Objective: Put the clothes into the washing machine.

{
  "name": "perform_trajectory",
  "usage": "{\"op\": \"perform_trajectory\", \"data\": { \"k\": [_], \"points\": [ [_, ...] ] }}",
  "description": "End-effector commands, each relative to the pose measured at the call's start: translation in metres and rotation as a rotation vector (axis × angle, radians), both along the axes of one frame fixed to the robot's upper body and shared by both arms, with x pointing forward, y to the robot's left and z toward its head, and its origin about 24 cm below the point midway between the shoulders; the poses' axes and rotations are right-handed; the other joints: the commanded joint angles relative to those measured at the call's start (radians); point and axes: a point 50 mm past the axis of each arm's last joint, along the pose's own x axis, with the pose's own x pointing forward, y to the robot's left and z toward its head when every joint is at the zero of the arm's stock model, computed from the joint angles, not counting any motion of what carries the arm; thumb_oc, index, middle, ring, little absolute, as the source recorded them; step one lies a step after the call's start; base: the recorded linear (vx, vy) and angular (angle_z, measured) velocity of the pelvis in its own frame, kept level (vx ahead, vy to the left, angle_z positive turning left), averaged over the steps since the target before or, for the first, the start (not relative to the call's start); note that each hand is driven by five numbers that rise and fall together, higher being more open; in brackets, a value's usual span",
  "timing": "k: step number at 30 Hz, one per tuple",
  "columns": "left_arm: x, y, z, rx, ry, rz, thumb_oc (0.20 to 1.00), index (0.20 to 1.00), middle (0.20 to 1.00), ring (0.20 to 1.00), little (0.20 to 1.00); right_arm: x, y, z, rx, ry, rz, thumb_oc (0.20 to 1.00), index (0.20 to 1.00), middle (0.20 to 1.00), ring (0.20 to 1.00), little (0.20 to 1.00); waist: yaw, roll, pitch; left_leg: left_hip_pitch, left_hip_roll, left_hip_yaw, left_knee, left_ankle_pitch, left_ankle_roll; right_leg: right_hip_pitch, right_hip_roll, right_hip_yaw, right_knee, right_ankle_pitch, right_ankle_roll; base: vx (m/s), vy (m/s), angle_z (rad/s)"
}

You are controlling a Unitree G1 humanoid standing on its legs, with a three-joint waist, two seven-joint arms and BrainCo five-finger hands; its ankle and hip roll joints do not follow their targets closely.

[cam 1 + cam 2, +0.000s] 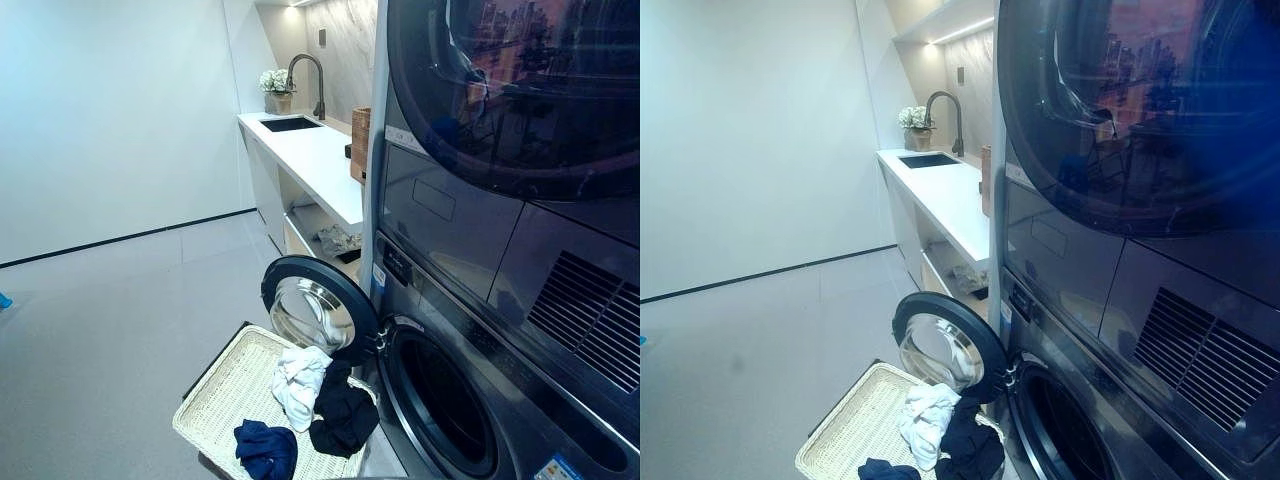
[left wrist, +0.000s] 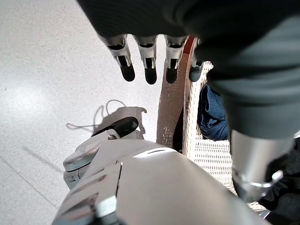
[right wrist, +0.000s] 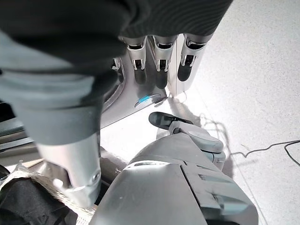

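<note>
While both hands hang at the robot's sides with nothing in them, no garment has gone into the drum, so I'd call this the pre-reach step. Left hand (image 2: 149,61): fingers straight and relaxed, pointing at the floor just beside the basket's outer edge, holding nothing. Right hand (image 3: 159,61): same, fingers loose and empty, hanging by the washing machine's lower front panel. Landmark is the wicker basket (image 1: 225,400), on a brown box right in front of the washing machine (image 1: 450,400). Inside the basket: navy garment (image 1: 266,448) at the near end, black garment (image 1: 343,415) at the side next to the machine and draped onto the rim, white garment (image 1: 300,383) touching the black one on its far side. Just beyond the basket, the washer door (image 1: 315,310) stands swung open over the basket's far end; the drum opening (image 1: 440,400) beside the basket is dark and looks unobstructed. Far beyond the basket: white counter (image 1: 315,160) with sink (image 1: 290,124) and dark faucet (image 1: 312,80). Next move, my read: bend and bring one hand down to a garment, close the fingers on the cloth, lift clear of the rim, swing past the door into the drum.
</note>
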Motion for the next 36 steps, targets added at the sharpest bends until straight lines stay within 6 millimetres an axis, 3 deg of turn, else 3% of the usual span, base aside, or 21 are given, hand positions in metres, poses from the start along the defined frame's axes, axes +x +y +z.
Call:
{"op": "perform_trajectory", "data": {
  "k": [1,26,35,36],
  "points": [
    [0.037,0.001,0.007,0.006,-0.078,-0.067,1.000,1.000,1.000,1.000,1.000,0.035,0.005,0.003,-0.002,-0.071,0.014,1.000,1.000,1.000,1.000,1.000,0.009,-0.024,0.060,0.022,-0.011,-0.012,0.008,-0.054,0.052,0.046,-0.070,0.000,0.011,-0.044,0.045,0.00,0.000,0.00],
    [0.036,0.004,0.007,0.031,-0.089,-0.031,1.000,1.000,1.000,1.000,1.000,0.034,0.007,0.003,0.005,-0.068,0.024,1.000,1.000,1.000,1.000,1.000,0.010,-0.027,0.073,0.022,-0.009,-0.014,0.008,-0.051,0.051,0.047,-0.070,-0.002,0.011,-0.044,0.044,0.00,0.000,0.00],
    [0.048,0.015,0.014,0.053,-0.187,0.065,1.000,1.000,1.000,1.000,1.000,0.049,0.001,0.008,0.005,-0.136,0.001,1.000,1.000,1.000,1.000,1.000,0.011,-0.026,0.116,-0.013,-0.001,-0.014,0.008,-0.041,0.051,0.009,-0.067,0.005,0.011,-0.034,0.043,0.03,-0.003,0.00],
    [0.059,0.013,0.018,0.048,-0.248,0.068,1.000,1.000,1.000,1.000,1.000,0.062,0.000,0.011,-0.003,-0.183,-0.001,1.000,1.000,1.000,1.000,1.000,0.013,-0.022,0.137,-0.040,0.001,-0.017,0.008,-0.032,0.050,-0.025,-0.068,0.011,0.019,-0.027,0.043,-0.12,0.023,0.01]
  ]
}}
